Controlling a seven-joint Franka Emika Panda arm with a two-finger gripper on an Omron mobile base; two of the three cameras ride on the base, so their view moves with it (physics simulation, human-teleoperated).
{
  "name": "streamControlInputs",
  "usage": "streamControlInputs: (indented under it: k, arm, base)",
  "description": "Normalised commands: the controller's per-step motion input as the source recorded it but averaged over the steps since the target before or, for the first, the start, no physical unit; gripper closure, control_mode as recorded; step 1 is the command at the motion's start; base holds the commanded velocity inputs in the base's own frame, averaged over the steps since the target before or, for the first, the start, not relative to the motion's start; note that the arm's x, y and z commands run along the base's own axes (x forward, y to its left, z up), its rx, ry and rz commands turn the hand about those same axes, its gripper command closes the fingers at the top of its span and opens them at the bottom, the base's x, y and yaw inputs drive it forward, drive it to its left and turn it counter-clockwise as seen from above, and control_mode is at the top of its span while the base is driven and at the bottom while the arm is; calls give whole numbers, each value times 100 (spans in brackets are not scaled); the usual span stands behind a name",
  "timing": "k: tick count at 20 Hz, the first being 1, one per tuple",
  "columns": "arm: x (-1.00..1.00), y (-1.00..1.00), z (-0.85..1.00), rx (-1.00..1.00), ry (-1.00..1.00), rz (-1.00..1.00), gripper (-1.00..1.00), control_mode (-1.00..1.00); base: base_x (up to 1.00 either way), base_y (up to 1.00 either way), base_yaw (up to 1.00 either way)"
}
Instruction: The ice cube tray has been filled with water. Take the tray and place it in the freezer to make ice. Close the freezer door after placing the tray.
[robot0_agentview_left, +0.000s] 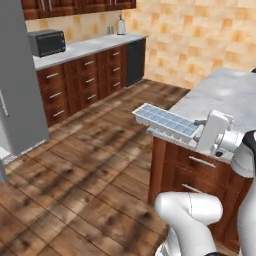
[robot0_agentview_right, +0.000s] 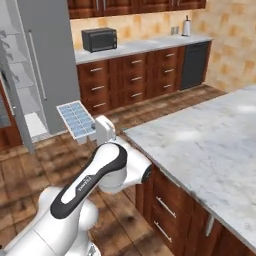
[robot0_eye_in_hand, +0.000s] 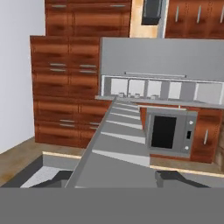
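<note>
Out over the floor beside the counter (robot0_agentview_left: 225, 90), gripper (robot0_agentview_left: 200, 125) is clamping the ice cube tray (robot0_agentview_left: 167, 122) w/ water, carrying twd open freezer (robot0_agentview_right: 25, 95); next needing approach & shelf insertion.

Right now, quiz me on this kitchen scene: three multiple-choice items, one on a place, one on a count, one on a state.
1. Where is the ice cube tray?
A. lying flat on the island counter
B. held in the air past the island's edge
C. on a freezer shelf

2. How many rows of cells does the tray have?
A. two
B. one
C. five

3. How does the freezer door stand?
A. shut
B. taken off
C. swung open

Answers:
1. B, the claw grips one end of the tray, which juts out over the wood floor beside the island counter.
2. A, two long rows of pale blue cells show in the left base view.
3. C, white shelves show behind the open door in the right base view.
</note>
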Motion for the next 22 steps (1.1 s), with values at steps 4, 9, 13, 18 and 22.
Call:
streamControlInputs:
  k: [4,9,13,18,22]
  arm:
    - [0,0,0,0,0,0,100,100]
    - [0,0,0,0,0,0,100,100]
    - [0,0,0,0,0,0,100,100]
    - [0,0,0,0,0,0,100,100]
    - [0,0,0,0,0,0,100,100]
  base:
    - [100,53,27]
    - [100,57,28]
    - [100,41,32]
    - [100,33,31]
    - [100,8,28]
